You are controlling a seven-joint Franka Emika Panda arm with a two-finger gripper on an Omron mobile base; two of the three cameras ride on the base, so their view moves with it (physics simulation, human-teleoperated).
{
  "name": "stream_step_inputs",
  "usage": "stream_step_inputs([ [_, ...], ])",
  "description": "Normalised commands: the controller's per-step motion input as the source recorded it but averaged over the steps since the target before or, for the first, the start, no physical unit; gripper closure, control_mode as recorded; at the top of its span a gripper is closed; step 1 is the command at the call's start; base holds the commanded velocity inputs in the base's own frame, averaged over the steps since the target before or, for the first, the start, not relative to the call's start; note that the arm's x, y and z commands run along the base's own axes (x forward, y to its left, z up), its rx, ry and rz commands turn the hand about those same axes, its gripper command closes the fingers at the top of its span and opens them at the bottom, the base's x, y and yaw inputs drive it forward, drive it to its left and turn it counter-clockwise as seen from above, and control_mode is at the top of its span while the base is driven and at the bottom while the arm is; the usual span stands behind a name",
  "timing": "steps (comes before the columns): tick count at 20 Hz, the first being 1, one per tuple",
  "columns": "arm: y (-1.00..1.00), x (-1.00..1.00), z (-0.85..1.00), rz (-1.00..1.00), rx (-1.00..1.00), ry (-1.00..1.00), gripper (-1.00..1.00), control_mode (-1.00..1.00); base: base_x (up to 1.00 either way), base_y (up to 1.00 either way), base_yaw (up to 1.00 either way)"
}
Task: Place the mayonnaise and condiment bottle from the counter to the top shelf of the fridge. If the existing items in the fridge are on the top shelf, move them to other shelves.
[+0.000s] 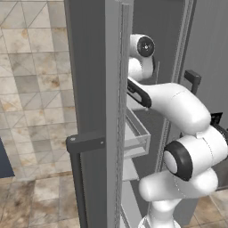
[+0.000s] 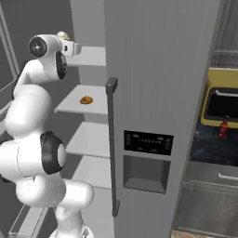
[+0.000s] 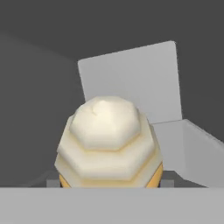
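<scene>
1. Two bun-like existing items show inside the open fridge (image 2: pixel 158 69): a golden-brown one (image 2: pixel 86 100) lies on a pale shelf (image 2: pixel 74 108) below the top shelf (image 2: pixel 90 56), and a cream-topped one (image 3: pixel 107 140) sits right in front of the hand camera.
2. Seen in the right base view, that pale piece (image 2: pixel 62 36) peeks out just above the arm's wrist, at the level of the top shelf.
3. Whether the end effector's fingers are apart, together or clamped on the piece cannot be told; the tips are hidden behind it in the hand view, and the wrist covers them in the right base view.
4. Behind the cream-topped piece in the hand view, a pale shelf slab (image 3: pixel 131 83) stands against the dark fridge wall.
5. Off to the right in the right base view, the condiment bottle (image 2: pixel 223 128) stands upright on the black counter (image 2: pixel 209 148), in front of a yellow appliance (image 2: pixel 221 100).
6. From the left base view, the arm reaches past the edge of the open door (image 1: pixel 95 111) into the fridge, above a clear door bin (image 1: pixel 136 136).
7. A dispenser panel (image 2: pixel 146 160) sits on the closed door, beside its dark bar handle (image 2: pixel 112 144).
</scene>
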Motion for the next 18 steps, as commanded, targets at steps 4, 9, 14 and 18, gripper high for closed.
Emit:
stream_step_inputs([
  [4, -0.17, -1.0, 0.41, 0.08, 0.25, 0.0, 1.0, -1.0, 0.0, 0.0, 0.0],
  [9, -0.19, -1.0, 0.29, 0.06, 0.15, 0.01, 1.0, -1.0, 0.0, 0.0, 0.0],
  [14, -0.24, -1.0, 0.03, 0.02, 0.01, 0.01, 1.0, -1.0, 0.0, 0.0, 0.0],
  [18, -0.22, -1.0, -0.33, 0.01, -0.07, 0.18, 1.0, -1.0, 0.0, 0.0, 0.0],
])
